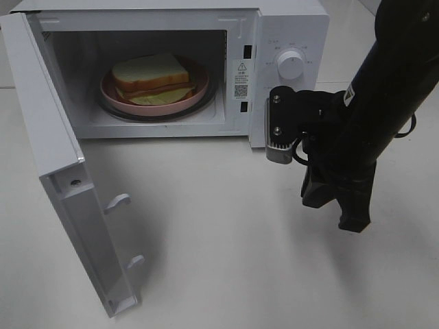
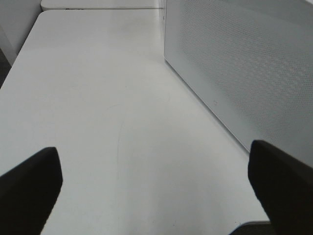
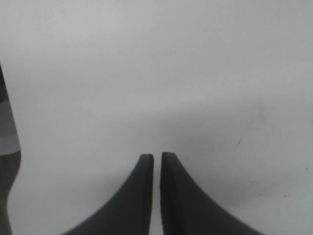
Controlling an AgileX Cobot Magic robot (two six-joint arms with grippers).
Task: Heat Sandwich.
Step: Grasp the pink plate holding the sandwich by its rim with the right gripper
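The sandwich (image 1: 152, 77), white bread with a ham layer and pale green filling, lies on a round pink plate (image 1: 110, 92) inside the open white microwave (image 1: 288, 27). The microwave door (image 1: 65, 185) is swung wide open to the left. My right gripper (image 1: 336, 209) is shut and empty, pointing down at the table right of the microwave; in the right wrist view (image 3: 157, 159) its fingertips nearly touch. My left gripper (image 2: 156, 176) is open and empty over bare table, next to the perforated door panel (image 2: 244, 63). The left arm does not show in the exterior high view.
The microwave's control panel with a round dial (image 1: 291, 65) faces front, just behind my right arm. Two door latches (image 1: 118, 202) stick out from the open door's inner edge. The white table (image 1: 219, 240) spreads in front of the microwave.
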